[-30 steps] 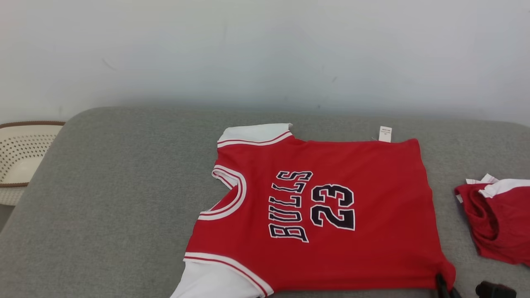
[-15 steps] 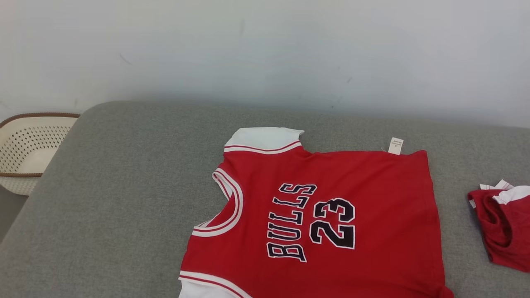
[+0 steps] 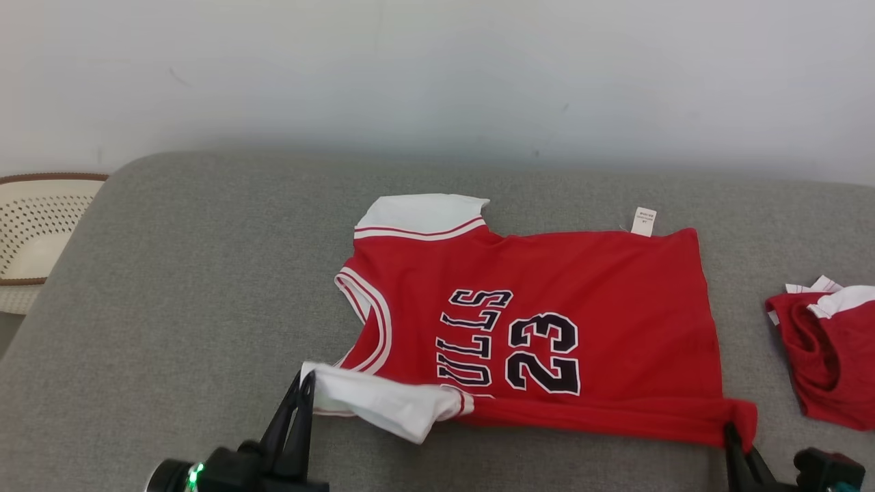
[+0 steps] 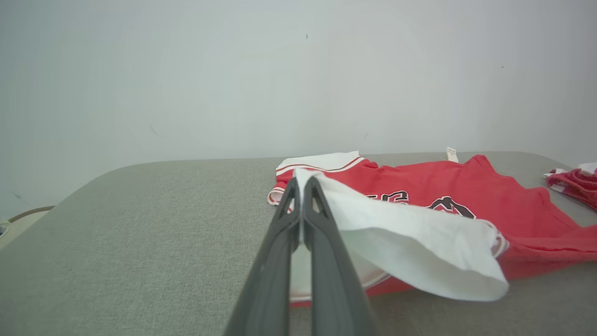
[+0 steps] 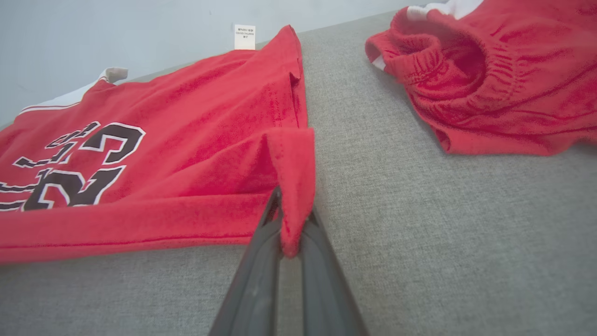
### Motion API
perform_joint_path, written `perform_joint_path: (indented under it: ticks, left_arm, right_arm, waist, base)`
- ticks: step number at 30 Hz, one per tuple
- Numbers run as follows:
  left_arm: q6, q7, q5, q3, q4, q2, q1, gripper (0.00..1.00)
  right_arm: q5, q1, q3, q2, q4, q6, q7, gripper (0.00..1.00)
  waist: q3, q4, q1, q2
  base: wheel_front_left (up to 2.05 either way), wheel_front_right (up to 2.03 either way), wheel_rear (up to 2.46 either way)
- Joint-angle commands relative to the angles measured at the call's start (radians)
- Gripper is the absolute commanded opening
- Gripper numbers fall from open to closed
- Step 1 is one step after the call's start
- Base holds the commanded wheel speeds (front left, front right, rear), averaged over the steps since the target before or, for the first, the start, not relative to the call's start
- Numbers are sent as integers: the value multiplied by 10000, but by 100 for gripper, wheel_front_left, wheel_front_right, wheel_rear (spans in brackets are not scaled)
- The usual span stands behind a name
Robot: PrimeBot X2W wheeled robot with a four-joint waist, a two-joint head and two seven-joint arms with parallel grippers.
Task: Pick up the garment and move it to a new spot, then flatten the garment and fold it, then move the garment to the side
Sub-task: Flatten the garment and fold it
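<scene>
The garment is a red jersey with white sleeves and black "BULLS 23" lettering, spread on the grey cushion. Its near edge is lifted and rolled toward the wall. My left gripper is shut on the near white sleeve, which hangs from the tips of my left gripper in the left wrist view. At the near right hem corner my right gripper is shut on the red cloth, and the right wrist view has my right gripper pinching that folded corner.
A second red-and-white garment lies crumpled at the right edge of the cushion, close to the jersey's hem. A cream perforated basket stands off the cushion's left end. A pale wall rises behind.
Both grippers have come up into the head view, lifting the jersey's near edge and carrying it over the lower lettering toward the wall. The head camera also shifted.
</scene>
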Motion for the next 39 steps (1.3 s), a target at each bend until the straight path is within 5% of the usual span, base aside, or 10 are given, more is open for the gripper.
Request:
perform_joint_path:
  ticks: [1,9,24,25,26,27,29,39]
  left_arm:
    - [-87,-5,162,-30,124,20,-264,0]
    - [-370,-5,665,-153,1298,201,-1994,0]
    - [74,-4,601,-168,3628,218,-3710,0]
    - [90,-4,584,-158,3744,224,-3772,0]
    - [118,-4,558,-126,3852,226,-3830,0]
    - [150,-4,531,-104,3921,224,-3879,5]
    - [241,-4,484,-22,3964,211,-4034,98]
    - [625,-4,302,238,3284,167,-3242,100]
  right_arm:
    - [-91,-243,82,-16,75,-11,-1,0]
    - [-281,-1595,659,-206,804,-11,1,0]
    - [-353,-3322,1362,-88,1783,-11,1,0]
    - [-347,-3408,1374,-65,1816,-11,1,11]
    - [-358,-3494,1313,-42,1796,-11,-1,47]
    - [-385,-3554,1303,-7,1799,-11,1,100]
    - [-535,-3711,1127,-16,1625,-11,-1,100]
    - [-1478,-2731,-392,381,128,-11,1,100]
  waist:
    - [96,-61,-1,-1]
    - [698,-334,-1,-1]
    - [1562,-790,-1,-1]
    - [1598,-817,-1,-1]
    - [1643,-851,-1,-1]
    - [1685,-881,-1,-1]
    - [1765,-921,-1,-1]
    - [1548,-843,-1,-1]
  base:
    - [0,0,0]
    - [0,0,0]
    - [0,0,0]
    - [0,0,0]
    - [0,0,0]
    - [0,0,0]
    - [0,0,0]
    - [0,0,0]
